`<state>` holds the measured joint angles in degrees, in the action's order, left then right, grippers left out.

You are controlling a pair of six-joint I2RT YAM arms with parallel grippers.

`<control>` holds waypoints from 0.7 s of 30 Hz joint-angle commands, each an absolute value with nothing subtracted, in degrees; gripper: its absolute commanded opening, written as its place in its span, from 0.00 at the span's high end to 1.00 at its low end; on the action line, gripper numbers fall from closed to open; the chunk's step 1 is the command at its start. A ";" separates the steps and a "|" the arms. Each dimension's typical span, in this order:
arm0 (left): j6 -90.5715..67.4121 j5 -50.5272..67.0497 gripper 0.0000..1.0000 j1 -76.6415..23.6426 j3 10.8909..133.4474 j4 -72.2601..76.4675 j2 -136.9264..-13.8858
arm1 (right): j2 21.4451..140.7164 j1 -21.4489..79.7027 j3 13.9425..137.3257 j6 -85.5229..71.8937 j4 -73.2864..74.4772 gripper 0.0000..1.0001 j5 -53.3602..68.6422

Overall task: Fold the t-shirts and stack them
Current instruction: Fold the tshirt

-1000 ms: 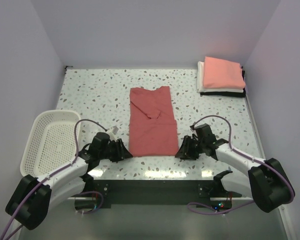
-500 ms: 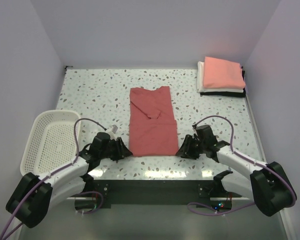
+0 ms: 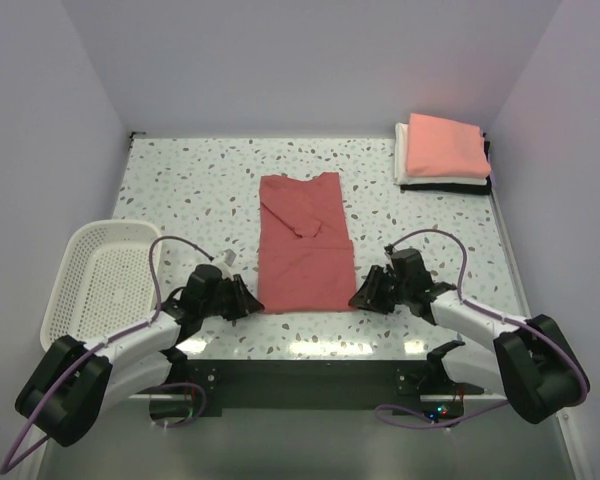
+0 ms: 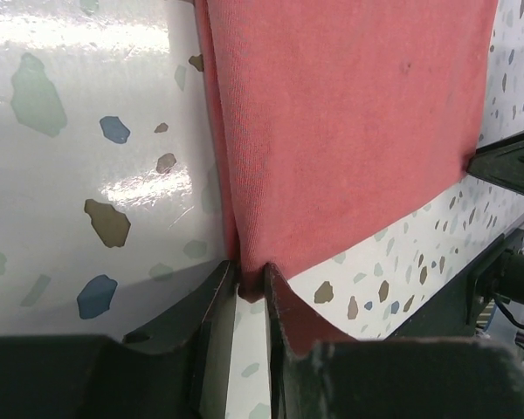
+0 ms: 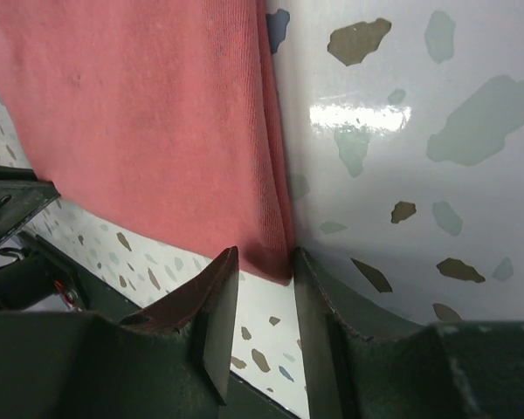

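A brick-red t-shirt lies flat in the middle of the table as a long folded strip, its hem toward me. My left gripper is at the near left hem corner. In the left wrist view the two jaws have closed in on that corner of the shirt, and the cloth fills the narrow gap at the left gripper. My right gripper is at the near right corner. In the right wrist view the right gripper straddles the shirt corner with a visible gap on one side.
A stack of folded t-shirts, salmon-pink over white over black, sits at the far right corner. A white mesh basket stands at the left edge beside the left arm. The table's near edge lies just behind both grippers.
Both grippers have stayed at the shirt's near corners. The left jaws have narrowed markedly onto the corner; the right jaws have narrowed slightly. The shirt has not moved.
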<state>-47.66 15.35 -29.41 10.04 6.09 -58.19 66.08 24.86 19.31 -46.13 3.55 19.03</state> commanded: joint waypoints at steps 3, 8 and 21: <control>-49.22 14.59 0.78 -30.14 8.00 6.50 -58.45 | 69.08 25.31 16.70 -46.84 0.62 0.69 16.35; -50.53 14.33 0.88 -30.85 6.95 6.33 -57.83 | 66.98 25.58 15.56 -47.20 0.70 0.79 16.26; -54.75 11.17 1.00 -36.73 2.46 -2.70 -43.52 | 48.09 25.93 9.93 -47.64 11.15 0.96 16.70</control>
<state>-53.47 14.06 -35.07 3.66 3.88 -46.48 52.60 25.69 11.16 -47.62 5.28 18.50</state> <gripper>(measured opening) 0.086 0.052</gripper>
